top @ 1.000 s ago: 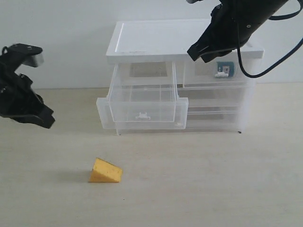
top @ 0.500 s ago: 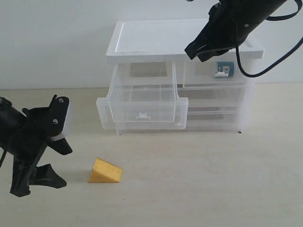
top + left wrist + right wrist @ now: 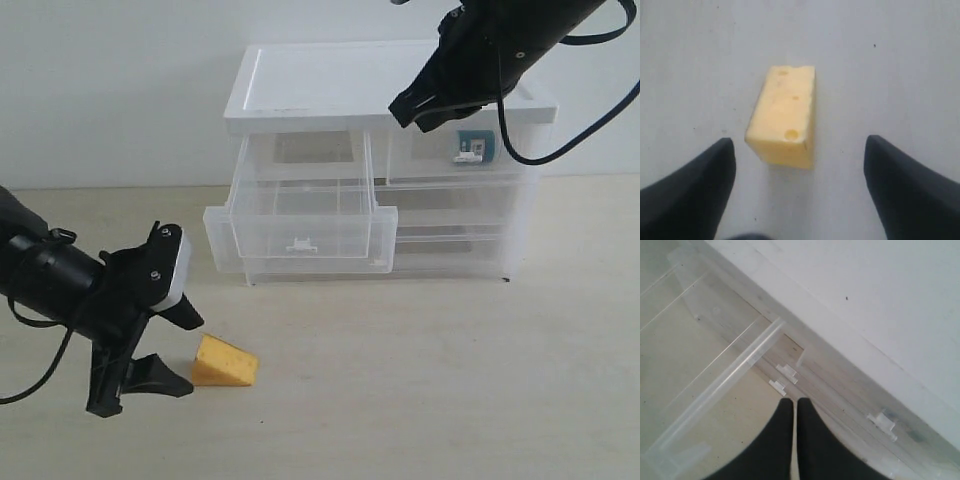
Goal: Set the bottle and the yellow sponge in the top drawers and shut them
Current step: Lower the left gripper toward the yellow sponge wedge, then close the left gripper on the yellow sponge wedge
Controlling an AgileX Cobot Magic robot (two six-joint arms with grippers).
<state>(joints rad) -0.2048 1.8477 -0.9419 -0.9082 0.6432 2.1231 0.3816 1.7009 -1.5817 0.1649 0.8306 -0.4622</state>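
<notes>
The left gripper (image 3: 188, 352) hangs low, fingers (image 3: 150, 375) spread wide and angled down, seemingly just off the bench; the right gripper (image 3: 415, 110) sits high, fingers pressed together

Yellow sponge (image 3: 224, 363) before open top drawer (image 3: 300, 215)

Left end effector (image 3: 188, 352): fingers spread wider than the yellow sponge (image 3: 224, 363) just ahead, bare desk (image 3: 420, 380) on both its flanks. Beyond the sponge, the left top drawer (image 3: 300, 228) juts off the unit front, open from above. Right end effector (image 3: 415, 110), fingers together, hangs at the white top (image 3: 330, 85); the right top drawer (image 3: 430, 165) below it is closed.
</notes>
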